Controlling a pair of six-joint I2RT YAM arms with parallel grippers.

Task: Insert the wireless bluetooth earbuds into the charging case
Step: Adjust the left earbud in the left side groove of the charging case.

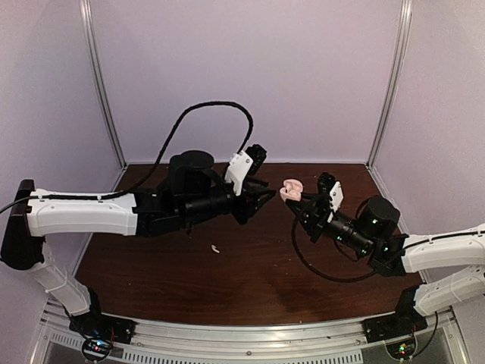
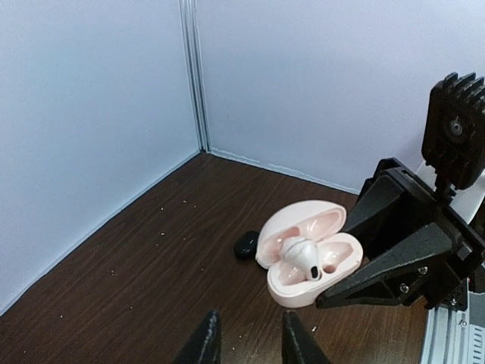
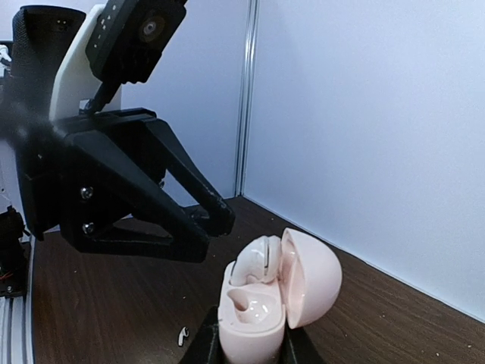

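My right gripper point(image 1: 300, 200) is shut on an open pink charging case point(image 1: 292, 189) and holds it upright, lid swung back. In the right wrist view the case point(image 3: 261, 311) sits between my fingers point(image 3: 206, 343). One white earbud point(image 3: 258, 260) sits in its far slot; the near slot is bare. The left wrist view shows the case point(image 2: 292, 287) and that earbud point(image 2: 301, 258). My left gripper point(image 2: 251, 345) is open and empty, a short way to the left of the case. A loose white earbud point(image 1: 215, 248) lies on the table. The black tip of a right gripper finger shows beside the case.
The brown table point(image 1: 250, 280) is closed in by pale walls with metal posts point(image 1: 104, 83). A black cable point(image 1: 318, 269) hangs in a loop from the right arm. The loose white earbud also shows in the right wrist view point(image 3: 183, 335).
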